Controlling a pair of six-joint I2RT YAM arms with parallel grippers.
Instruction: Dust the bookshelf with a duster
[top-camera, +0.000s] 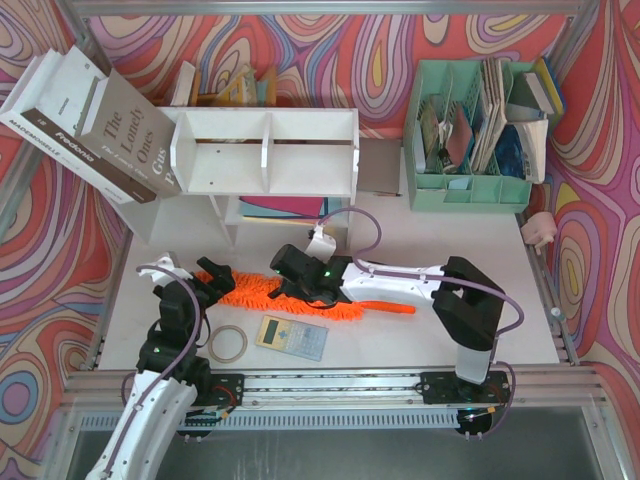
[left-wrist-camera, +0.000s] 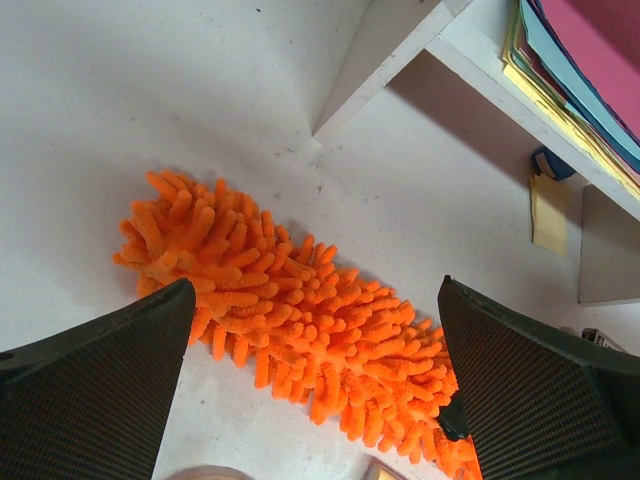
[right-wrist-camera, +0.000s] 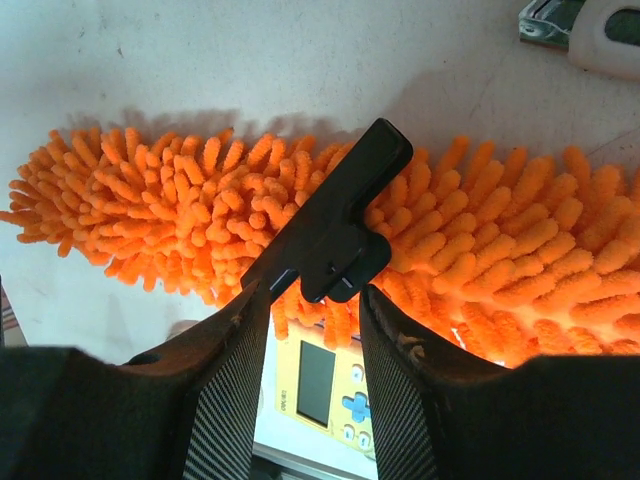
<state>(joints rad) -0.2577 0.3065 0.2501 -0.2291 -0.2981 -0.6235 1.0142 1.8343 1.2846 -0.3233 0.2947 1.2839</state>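
Now the duster lies flat on the table before the bookshelf. Left gripper hangs wide open, empty, over its fluffy tip. Right gripper sits over its middle, jaws narrow, hold unclear.

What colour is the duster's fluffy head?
Bright orange; the duster shows best in the left wrist view.
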